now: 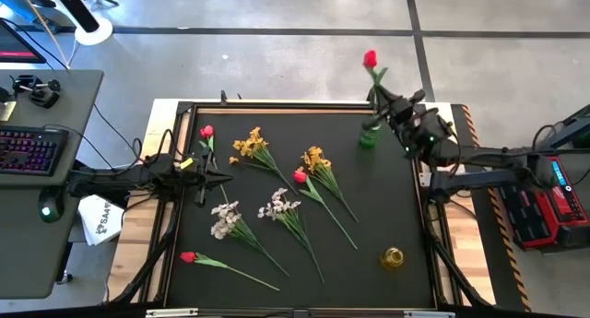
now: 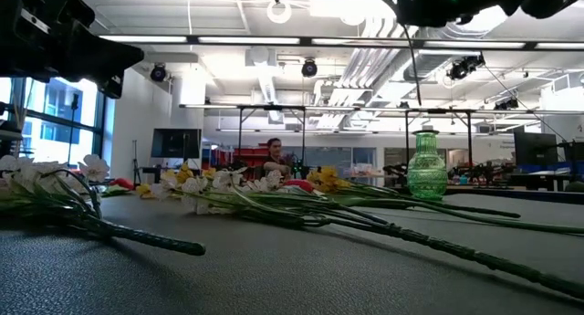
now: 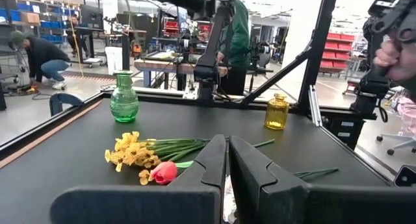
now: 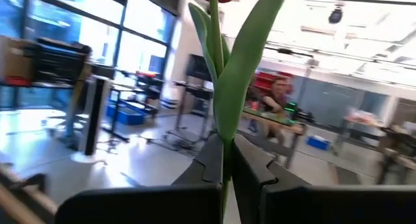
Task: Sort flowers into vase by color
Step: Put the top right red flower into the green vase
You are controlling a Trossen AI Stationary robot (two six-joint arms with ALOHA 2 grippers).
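Above the far right corner of the table, we find the right gripper (image 1: 387,101) clamped on a red tulip (image 1: 371,59), held upright over the green vase (image 1: 369,136). The main risk, in our judgement, is the long stem missing the vase's narrow neck or tipping the vase, since the grip sits high and the stem hangs free. The tulip shows a red bud, broad green leaf and thin stem. The left gripper (image 1: 205,177) rests low at the table's left, fingers nearly closed and empty. Other flowers (image 1: 277,207) lie scattered mid-table; a yellow vase (image 1: 393,258) stands near right.
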